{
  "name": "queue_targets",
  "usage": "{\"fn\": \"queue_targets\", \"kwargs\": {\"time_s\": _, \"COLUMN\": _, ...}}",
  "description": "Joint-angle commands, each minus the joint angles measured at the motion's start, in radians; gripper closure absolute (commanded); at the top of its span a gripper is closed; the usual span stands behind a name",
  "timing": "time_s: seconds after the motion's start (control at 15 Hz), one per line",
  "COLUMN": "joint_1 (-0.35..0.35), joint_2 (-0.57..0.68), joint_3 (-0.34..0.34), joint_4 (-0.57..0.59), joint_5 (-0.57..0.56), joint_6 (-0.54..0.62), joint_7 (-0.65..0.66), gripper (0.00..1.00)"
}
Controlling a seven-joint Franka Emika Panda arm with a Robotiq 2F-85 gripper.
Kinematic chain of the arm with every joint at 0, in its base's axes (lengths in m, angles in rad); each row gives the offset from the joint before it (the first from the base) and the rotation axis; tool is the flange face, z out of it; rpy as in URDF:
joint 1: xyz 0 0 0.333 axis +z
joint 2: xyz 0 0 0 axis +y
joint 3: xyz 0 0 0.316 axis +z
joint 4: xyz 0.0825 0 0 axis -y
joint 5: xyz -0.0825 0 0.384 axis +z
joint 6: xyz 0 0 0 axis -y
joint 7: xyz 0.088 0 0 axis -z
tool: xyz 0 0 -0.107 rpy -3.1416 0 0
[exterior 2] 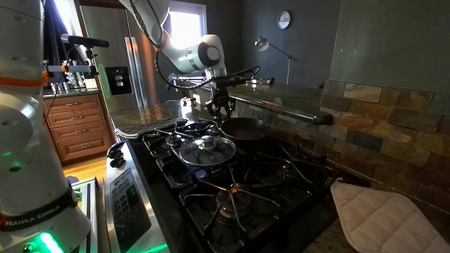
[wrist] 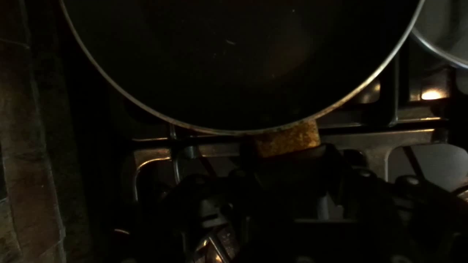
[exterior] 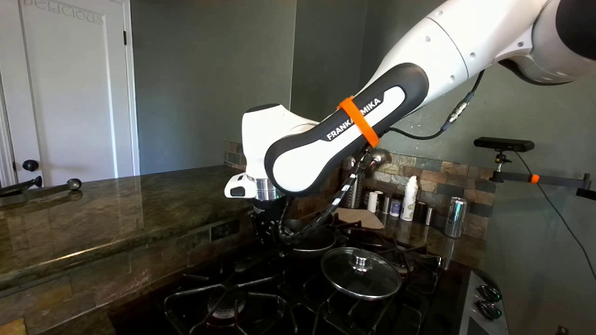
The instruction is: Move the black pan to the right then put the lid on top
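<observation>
Pointing down in an exterior view, the gripper stands at the edge of the black pan, which is over the stove near the stone-tiled wall; the lid lies knob up on the stove just beside the pan, and a pale quilted pot holder lies on the tabletop. In an exterior view, a dark cable from the white arm crosses in front of the pan, while a white bottle stands near a metal can. In the wrist view, the gripper pinches the pan's dark handle just behind a rusty-brown collar; whether the pan is lifted, I cannot tell.
</observation>
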Motion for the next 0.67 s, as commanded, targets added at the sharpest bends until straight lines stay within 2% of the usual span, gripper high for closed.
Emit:
{"fn": "queue_targets", "kwargs": {"time_s": 0.0, "joint_1": 0.001, "joint_2": 0.001, "joint_3": -0.011, "joint_4": 0.004, "joint_5": -0.061, "joint_6": -0.054, "joint_7": 0.009, "gripper": 0.77}}
{"fn": "queue_targets", "kwargs": {"time_s": 0.6, "joint_1": -0.026, "joint_2": -0.007, "joint_3": -0.034, "joint_4": 0.000, "joint_5": -0.091, "joint_6": -0.055, "joint_7": -0.003, "gripper": 0.77}}
